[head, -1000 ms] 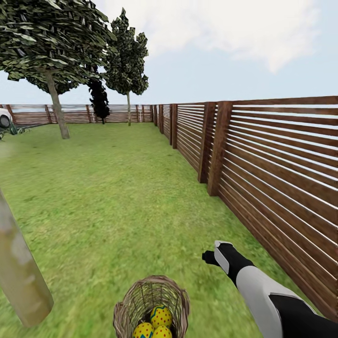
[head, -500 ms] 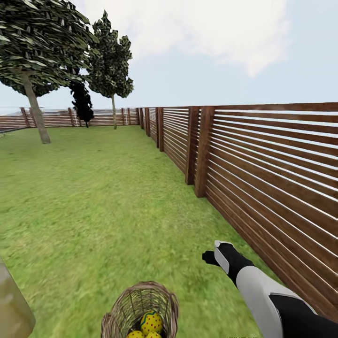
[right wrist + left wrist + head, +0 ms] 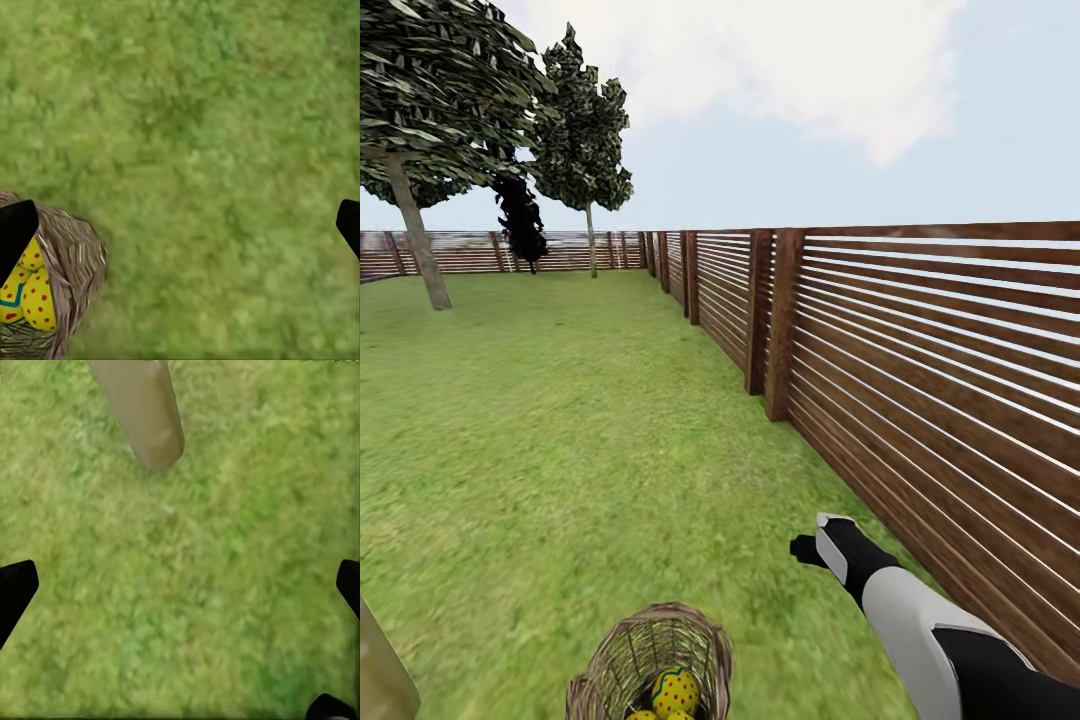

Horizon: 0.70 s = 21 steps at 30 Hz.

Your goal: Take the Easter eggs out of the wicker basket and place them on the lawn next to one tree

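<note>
The wicker basket is sitting on the lawn at the head view's lower edge, with the Easter eggs lying inside it. The right claw is hanging released above grass just beside the basket, holding nothing. The left claw is likewise spread wide over grass near a pale tree trunk. A slatted fence is bordering the right side.

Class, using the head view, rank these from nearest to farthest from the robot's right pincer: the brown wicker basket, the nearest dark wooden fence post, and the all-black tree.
1. Brown wicker basket: on the grass, just to the left of the right pincer.
2. Nearest dark wooden fence post: ahead, along the right-hand fence.
3. All-black tree: far back on the left, by the rear fence.
</note>
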Motion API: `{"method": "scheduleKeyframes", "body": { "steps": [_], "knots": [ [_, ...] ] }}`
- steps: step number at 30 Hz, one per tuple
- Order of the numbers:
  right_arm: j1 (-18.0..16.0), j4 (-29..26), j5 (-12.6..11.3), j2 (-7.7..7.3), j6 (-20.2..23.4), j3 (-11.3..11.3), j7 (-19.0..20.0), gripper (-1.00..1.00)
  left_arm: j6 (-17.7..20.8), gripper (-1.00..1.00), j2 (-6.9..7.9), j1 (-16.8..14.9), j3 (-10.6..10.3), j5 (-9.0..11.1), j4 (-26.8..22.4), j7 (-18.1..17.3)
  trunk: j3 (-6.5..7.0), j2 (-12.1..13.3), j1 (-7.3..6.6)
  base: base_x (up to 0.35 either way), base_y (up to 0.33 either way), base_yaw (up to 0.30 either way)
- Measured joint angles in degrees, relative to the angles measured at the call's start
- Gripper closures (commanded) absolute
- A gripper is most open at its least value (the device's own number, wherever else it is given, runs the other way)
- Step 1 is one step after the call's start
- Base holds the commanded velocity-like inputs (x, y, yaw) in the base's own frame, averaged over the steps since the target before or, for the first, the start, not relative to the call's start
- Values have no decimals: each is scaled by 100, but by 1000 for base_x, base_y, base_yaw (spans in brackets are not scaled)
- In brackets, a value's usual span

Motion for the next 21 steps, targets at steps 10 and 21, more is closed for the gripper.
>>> {"method": "scheduleKeyframes", "body": {
  "steps": [10, 21],
  "knots": [
    [463, -13, 60, -265, -34, -64, -7, -100, 640, -100, 67, -822, -43, 8, -316, -3, 0, 0, 0, 0, 0, 0],
    [1272, 2, 36, -509, -905, -107, -14, -100, 1127, -100, 65, -1228, -52, 33, -498, -523, 126, 281, -154, 0, 0, -18]
  ]
}}
